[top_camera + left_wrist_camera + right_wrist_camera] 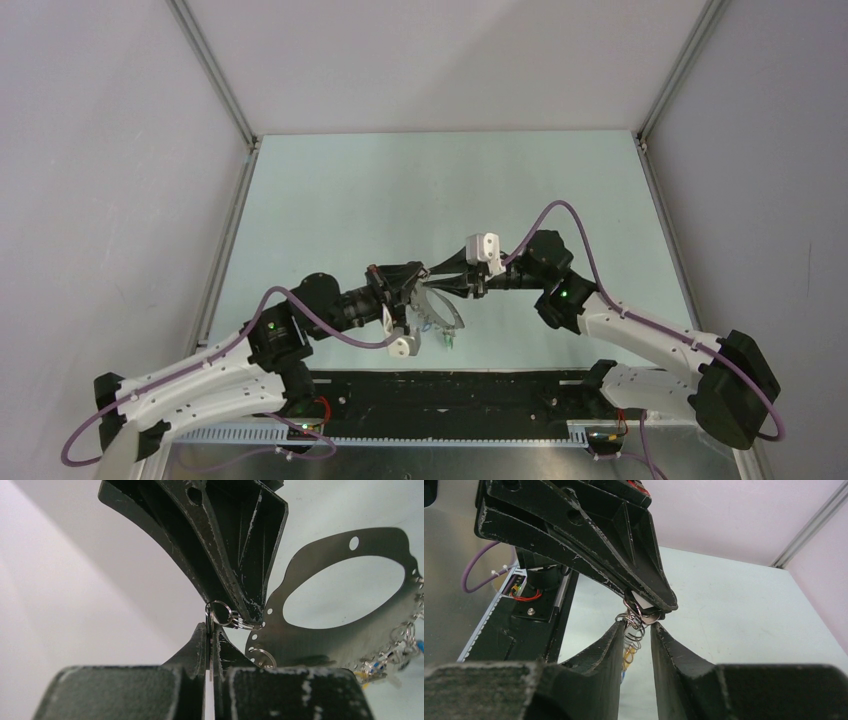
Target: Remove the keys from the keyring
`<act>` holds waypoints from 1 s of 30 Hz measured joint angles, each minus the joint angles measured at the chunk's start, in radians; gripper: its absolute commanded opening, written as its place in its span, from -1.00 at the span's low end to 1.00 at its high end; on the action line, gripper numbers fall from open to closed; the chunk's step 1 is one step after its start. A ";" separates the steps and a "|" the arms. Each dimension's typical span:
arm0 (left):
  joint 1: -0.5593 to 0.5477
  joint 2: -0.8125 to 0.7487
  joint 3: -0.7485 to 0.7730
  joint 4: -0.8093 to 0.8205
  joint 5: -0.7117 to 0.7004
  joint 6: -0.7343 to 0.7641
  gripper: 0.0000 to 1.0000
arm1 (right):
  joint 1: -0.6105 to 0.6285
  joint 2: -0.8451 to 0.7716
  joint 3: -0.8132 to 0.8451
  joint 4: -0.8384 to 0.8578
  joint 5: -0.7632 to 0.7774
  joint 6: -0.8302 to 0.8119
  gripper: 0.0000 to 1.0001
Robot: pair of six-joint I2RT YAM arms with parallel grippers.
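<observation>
My left gripper [410,292] [210,630] is shut on a thin flat silver key seen edge-on, with a small split ring [220,614] at its top. The keyring [345,640] [447,313] is a wide flat silver loop with holes along its rim. It hangs beside the left jaws. More keys [451,340] [395,657] dangle from its far side. My right gripper [433,284] [639,627] meets the left one tip to tip, jaws narrowly open around a cluster of split rings [634,622]. Its left finger touches them.
The arms meet above the pale green table [400,200], near its front. A black base rail [450,395] runs along the near edge. Grey walls with aluminium posts [215,70] close in the sides and back. Purple cables [560,210] loop over both arms.
</observation>
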 measured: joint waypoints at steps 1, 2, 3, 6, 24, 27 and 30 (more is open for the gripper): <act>0.000 -0.002 0.000 -0.001 0.000 0.000 -1.00 | 0.001 0.000 0.000 0.000 -0.002 0.001 -0.60; 0.000 -0.002 0.000 -0.002 0.000 0.000 -1.00 | 0.003 0.000 0.000 0.000 -0.005 0.002 -0.75; 0.000 -0.003 0.000 -0.003 0.000 0.000 -1.00 | 0.005 0.000 0.000 0.000 -0.007 0.002 -0.81; 0.000 -0.003 0.000 -0.010 0.000 0.000 -1.00 | 0.007 0.000 0.000 -0.003 -0.008 0.005 -1.00; 0.000 -0.026 -0.010 -0.004 -0.004 0.000 -1.00 | -0.059 -0.114 0.008 -0.110 0.031 0.117 -1.00; 0.000 -0.019 -0.011 0.004 0.000 -0.002 -1.00 | -0.073 -0.119 0.007 -0.099 0.035 0.182 -1.00; 0.000 -0.010 -0.011 0.018 0.002 -0.002 -1.00 | -0.082 -0.119 0.002 -0.053 0.046 0.262 -1.00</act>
